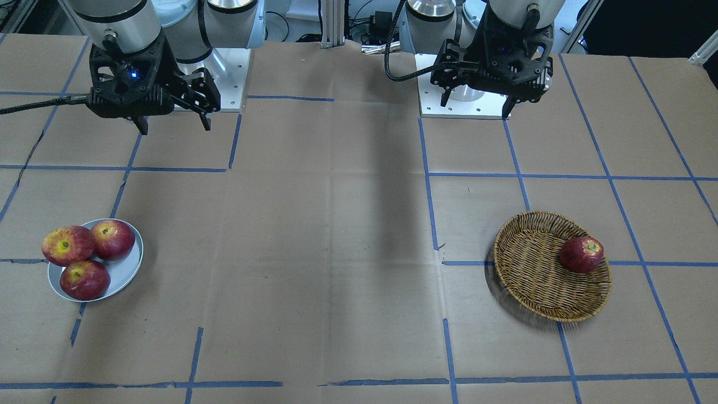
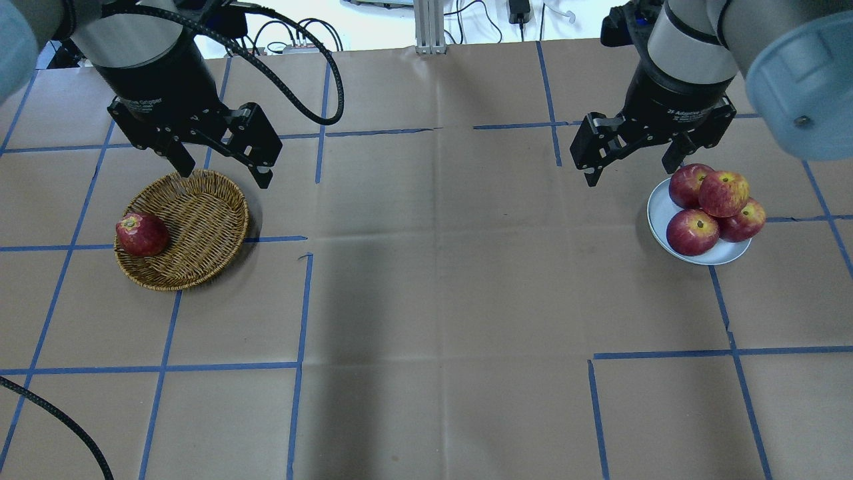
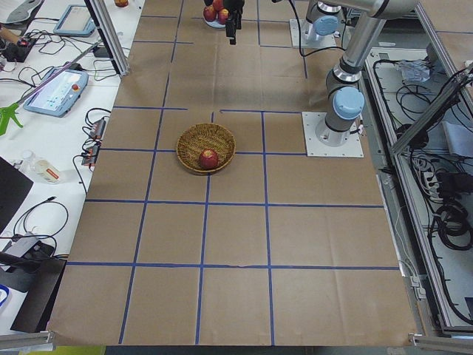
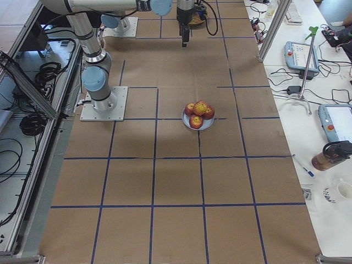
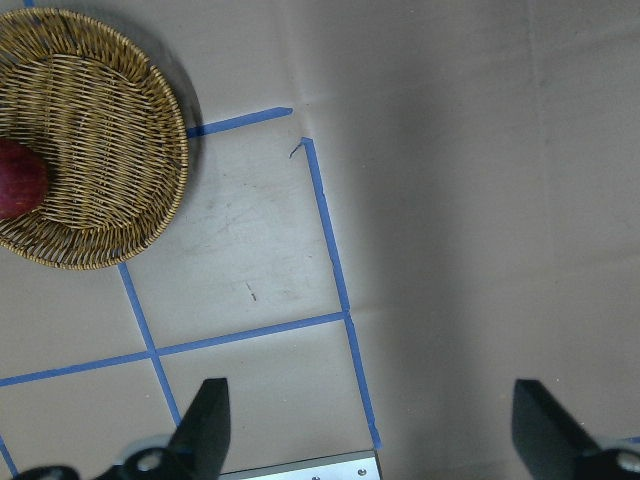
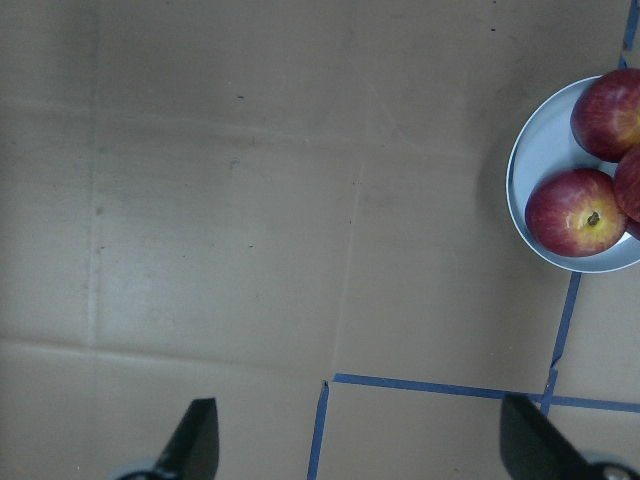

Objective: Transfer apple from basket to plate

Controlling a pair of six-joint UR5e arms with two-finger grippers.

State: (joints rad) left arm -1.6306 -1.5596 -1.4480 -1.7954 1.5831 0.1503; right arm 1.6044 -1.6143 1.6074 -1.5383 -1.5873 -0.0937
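The apple [image 2: 723, 193], streaky pinkish-red with a broad yellow stem patch, lies on top of three darker apples on the plate [image 2: 658, 215]; it also shows in the front view [image 1: 67, 245] on the plate [image 1: 126, 270]. The wicker basket [image 2: 196, 220] holds one dark red apple [image 2: 141, 235] at its left rim. My left gripper [image 2: 224, 175] is open and empty, hovering high over the table, to the right of the basket and nearer to me. My right gripper [image 2: 629, 173] is open and empty, hovering just left of the plate.
The table is brown cardboard with a blue tape grid [image 2: 303, 300]. Both arm bases [image 1: 460, 101] stand at the robot's edge. In the right wrist view, the plate [image 6: 535, 160] sits at the upper right.
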